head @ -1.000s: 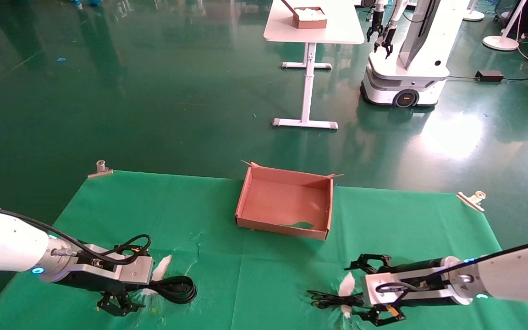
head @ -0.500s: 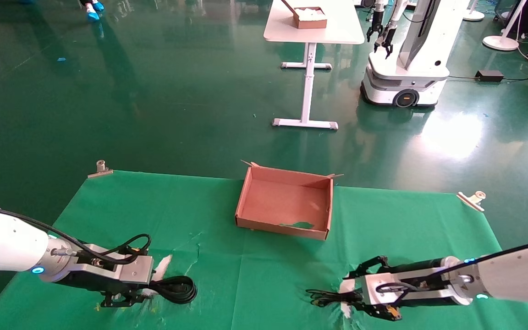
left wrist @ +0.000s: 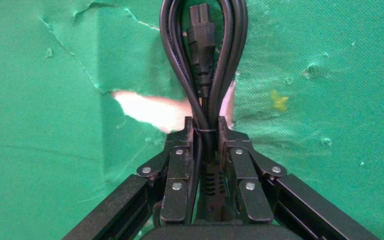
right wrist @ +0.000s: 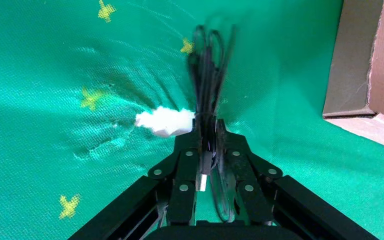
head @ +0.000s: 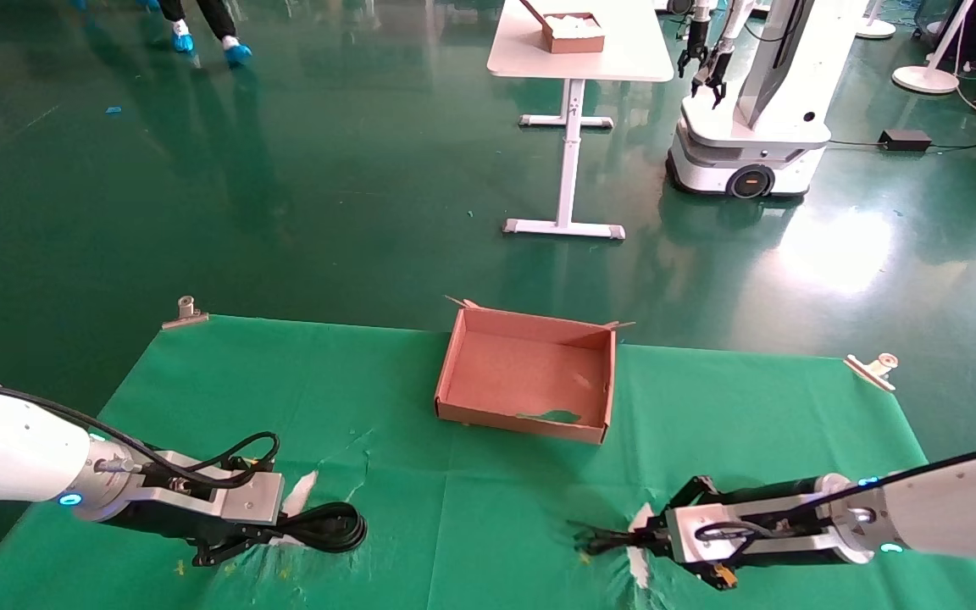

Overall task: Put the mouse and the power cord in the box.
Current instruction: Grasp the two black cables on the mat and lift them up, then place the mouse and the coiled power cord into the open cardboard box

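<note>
Left gripper (left wrist: 206, 131) pinching power cord (left wrist: 203, 55) (loops beyond jaws); right gripper (right wrist: 208, 131) clamped on thin cable (right wrist: 209, 65).

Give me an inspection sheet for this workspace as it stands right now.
Surface: green cloth, torn in places with white patches showing; clips at far corners.
Job's things: box open, nothing inside; power cord and mouse cable on the cloth; mouse body not seen.
Clutter: nothing seen.
Grippers: left gripper shut on power cord; right gripper shut on mouse cable.
Cables: both bundled.
Surroundings: white table, another robot, person's feet.
</note>
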Robot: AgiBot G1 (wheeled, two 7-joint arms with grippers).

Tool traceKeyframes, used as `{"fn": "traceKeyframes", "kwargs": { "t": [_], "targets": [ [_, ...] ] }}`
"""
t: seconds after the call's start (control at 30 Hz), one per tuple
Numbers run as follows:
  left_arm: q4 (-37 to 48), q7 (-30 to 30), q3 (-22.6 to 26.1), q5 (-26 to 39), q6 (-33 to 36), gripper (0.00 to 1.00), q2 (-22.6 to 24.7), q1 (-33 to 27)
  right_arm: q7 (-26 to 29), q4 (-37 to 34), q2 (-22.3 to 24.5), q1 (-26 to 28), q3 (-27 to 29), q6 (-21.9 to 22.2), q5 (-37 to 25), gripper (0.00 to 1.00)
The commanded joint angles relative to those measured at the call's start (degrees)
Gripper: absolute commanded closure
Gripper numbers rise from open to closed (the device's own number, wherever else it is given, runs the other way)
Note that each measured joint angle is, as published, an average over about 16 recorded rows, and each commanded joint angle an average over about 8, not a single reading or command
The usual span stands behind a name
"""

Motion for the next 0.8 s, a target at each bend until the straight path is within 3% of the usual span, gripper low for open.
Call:
{"fn": "traceKeyframes", "kwargs": {
  "t": [0.03, 0.23, 0.4, 0.63, 0.8],
  "targets": [
    [-0.06, 0.06, 0.13, 0.18, -0.04, 1.0, 0.03, -0.01, -0.12, 0.1, -0.07, 0.0, -0.09, 0.07, -0.12, 1.0],
    [0.48, -0.47, -1.86, -2.72, 1.06, 1.0, -0.54, 0.2, 2.21, -1.91, 2.34, 0.19, 1.73, -2.6, 2.52, 1.0],
    [1.35, -1.13, -6.63, -9.68, 4.13, 1.0, -2.12, 0.12, 4.85, -4.2, 6.39, 1.91, 4.87, -5.48, 7.05, 1.0],
    [2.75, -3.42, -15.53, -22.54, 5.39, 1.0, -3.03, -0.39, 8.14, -5.45, 12.82, 8.67, 8.85, -9.02, 12.92, 1.0],
    [2.33, -4.68, -19.53, -28.28, 0.58, 1.0, 0.1, -2.21, 11.0, -4.16, 12.71, 14.58, 9.79, -10.2, 14.35, 1.0]
  ]
}}
